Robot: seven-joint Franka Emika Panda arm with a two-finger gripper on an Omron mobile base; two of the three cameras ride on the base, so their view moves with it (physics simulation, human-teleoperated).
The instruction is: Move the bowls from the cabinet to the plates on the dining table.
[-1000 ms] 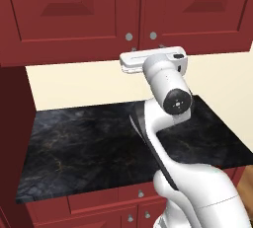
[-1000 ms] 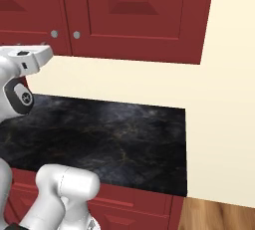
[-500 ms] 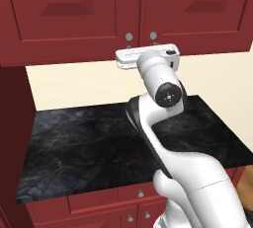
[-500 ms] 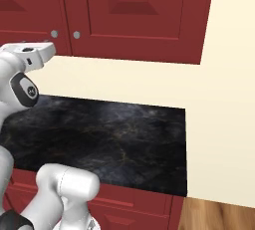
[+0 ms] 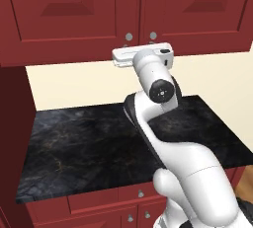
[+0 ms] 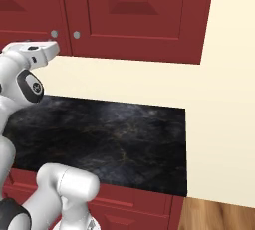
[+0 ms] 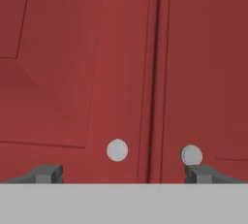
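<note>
claw [image 7: 123, 173]: spread wide, holding nothing, sat right up at the door knobs [image 7: 117, 150] | cabinet [image 5: 128, 10]: doors were shut, up above the black marble tabletop [image 5: 99, 143] | bowls: couldn't see 'em

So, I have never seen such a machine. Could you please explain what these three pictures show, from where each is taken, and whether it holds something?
It is a white robot arm in a rendered kitchen. Two pictures come from cameras on its base, behind it to its left and right. The third comes from a camera on its hand. The arm reaches up toward a dark red wall cabinet with closed doors. The gripper is open and holds nothing; its two dark fingertips point at the two round silver knobs. Below lies a black marble counter with nothing on the part in view.
</note>
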